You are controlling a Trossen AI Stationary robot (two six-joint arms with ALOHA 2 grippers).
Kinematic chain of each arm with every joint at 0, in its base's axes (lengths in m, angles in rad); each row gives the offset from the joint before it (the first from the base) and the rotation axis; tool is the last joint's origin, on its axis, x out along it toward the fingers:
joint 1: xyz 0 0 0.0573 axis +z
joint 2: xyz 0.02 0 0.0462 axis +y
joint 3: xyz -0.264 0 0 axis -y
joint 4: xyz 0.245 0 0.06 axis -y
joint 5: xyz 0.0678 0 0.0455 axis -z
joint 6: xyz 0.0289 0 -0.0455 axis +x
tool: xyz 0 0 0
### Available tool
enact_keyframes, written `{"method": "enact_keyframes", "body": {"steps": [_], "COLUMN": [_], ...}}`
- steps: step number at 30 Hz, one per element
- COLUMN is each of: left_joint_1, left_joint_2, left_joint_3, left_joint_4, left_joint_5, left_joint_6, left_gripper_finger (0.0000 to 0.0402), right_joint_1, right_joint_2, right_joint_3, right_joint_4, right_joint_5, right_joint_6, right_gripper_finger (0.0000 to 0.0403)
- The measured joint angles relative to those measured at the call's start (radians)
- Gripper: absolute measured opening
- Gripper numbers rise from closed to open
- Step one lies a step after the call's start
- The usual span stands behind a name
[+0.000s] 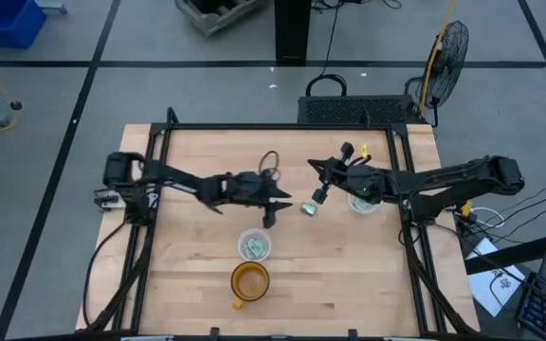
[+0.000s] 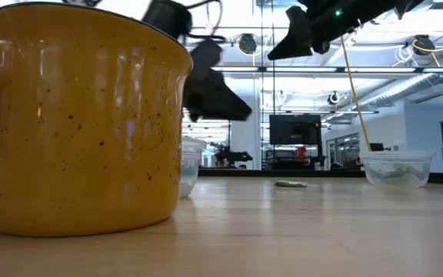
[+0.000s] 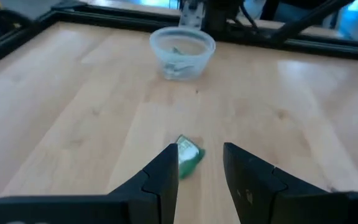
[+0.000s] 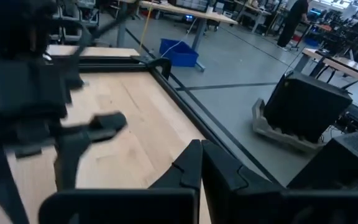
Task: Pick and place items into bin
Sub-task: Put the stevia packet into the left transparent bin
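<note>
Wide wooden table [image 1: 197, 284], loads of open room mid-board, raised black frame at the edges. Yellow mug [image 1: 249, 281] and clear cup [image 1: 254, 245] near the front. Left gripper [image 3: 201, 163] parted narrowly, hovering right by a loose packet [image 3: 188, 155]: light, crinkly, probably slippery, best pinched across the middle. Right gripper [image 4: 201, 163] pressed closed, empty

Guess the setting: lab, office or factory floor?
Most likely a robotics lab or open workshop. The wooden table stands on a gray floor with taped lines; a monitor and exposed ceiling ducts show behind glass partitions; more workbenches and a standing fan are around.
</note>
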Motion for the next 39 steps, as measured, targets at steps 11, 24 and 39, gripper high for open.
{"method": "enact_keyframes", "body": {"steps": [11, 24, 39], "left_joint_1": [0.042, 0.049, 0.034], "left_joint_2": [0.289, 0.377, 0.445], "left_joint_3": [0.358, 0.404, 0.408], "left_joint_4": [-0.305, -0.318, -0.297], "left_joint_5": [0.013, 0.011, -0.058], "left_joint_6": [-0.01, -0.004, 0.034], "left_gripper_finger": [0.0134, 0.0134, 0.0113], "right_joint_1": [0.0, -0.019, -0.019], "right_joint_2": [0.003, 0.003, 0.003], "right_joint_3": [-0.001, -0.001, -0.001], "right_joint_4": [-0.016, -0.018, -0.022], "right_joint_5": [0.001, 0.002, -0.001], "right_joint_6": [-0.133, -0.176, -0.175], "right_gripper_finger": [0.0, 0.0, 0.0]}}
